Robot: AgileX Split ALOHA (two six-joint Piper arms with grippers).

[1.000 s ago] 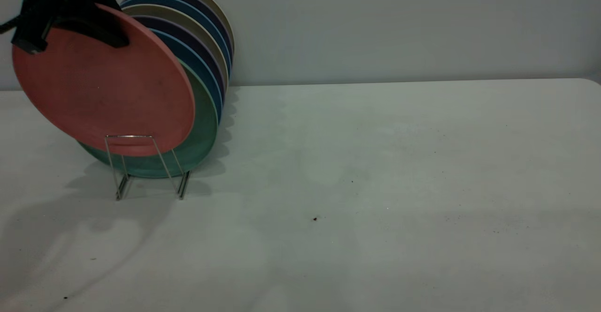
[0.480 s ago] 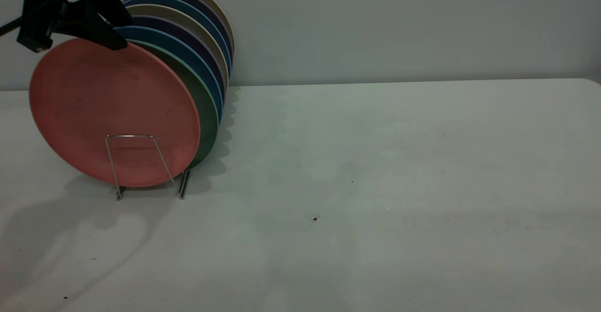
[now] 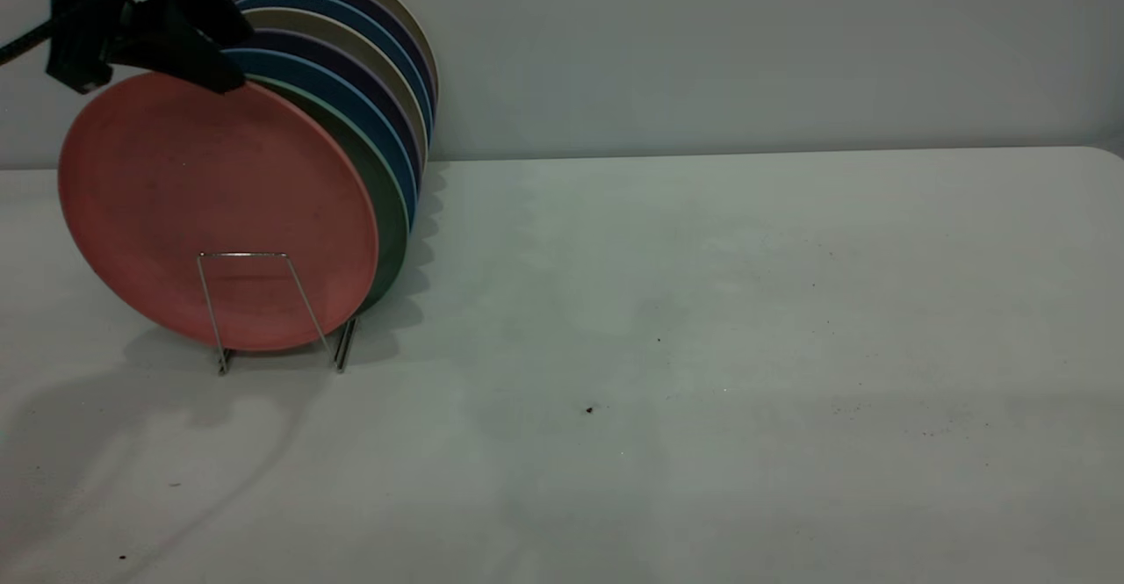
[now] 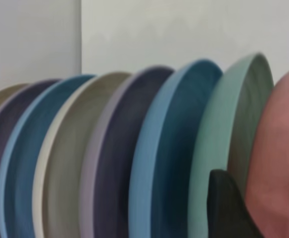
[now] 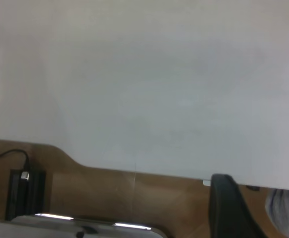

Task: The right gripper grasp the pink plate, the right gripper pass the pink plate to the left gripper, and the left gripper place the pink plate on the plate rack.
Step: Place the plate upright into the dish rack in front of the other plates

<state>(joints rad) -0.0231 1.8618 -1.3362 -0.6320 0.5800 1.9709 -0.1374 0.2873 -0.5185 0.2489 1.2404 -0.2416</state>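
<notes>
Salmon-pink and matte, the pink plate [image 3: 218, 212] is standing on edge in the plate rack [image 3: 255, 310], directly below the left gripper [image 3: 145, 55], and its top rim is sitting between that gripper's spread black fingers. The fingers are flanking the rim with a gap showing, so the gripper is reading as released rather than clamped. Most of the left gripper's body is being cut off by the upper corner of the exterior view, with only a thin cable trailing off the edge.

The front wire loop of the rack is crossing the lower face of the pink plate, and the rest of the rack is hiding behind the dishes. Behind the pink plate, farther from the gripper's front finger, a mint-green plate [image 3: 386, 206] is leaning just beside it, then a row of blue, dark purple and beige plates [image 3: 386, 75] is filling the remaining slots, each showing only a crescent of rim.

In the left wrist view one dark finger [image 4: 229, 208] is sitting between the pink plate [image 4: 283, 163] and the mint-green plate [image 4: 219, 148]; the other finger is barely showing at the frame edge.

The right gripper [image 5: 256, 208] is appearing only in its own wrist view, cropped to one finger and a sliver of the other, spread apart, over the white table [image 5: 144, 89] edge and well apart from the rack.
</notes>
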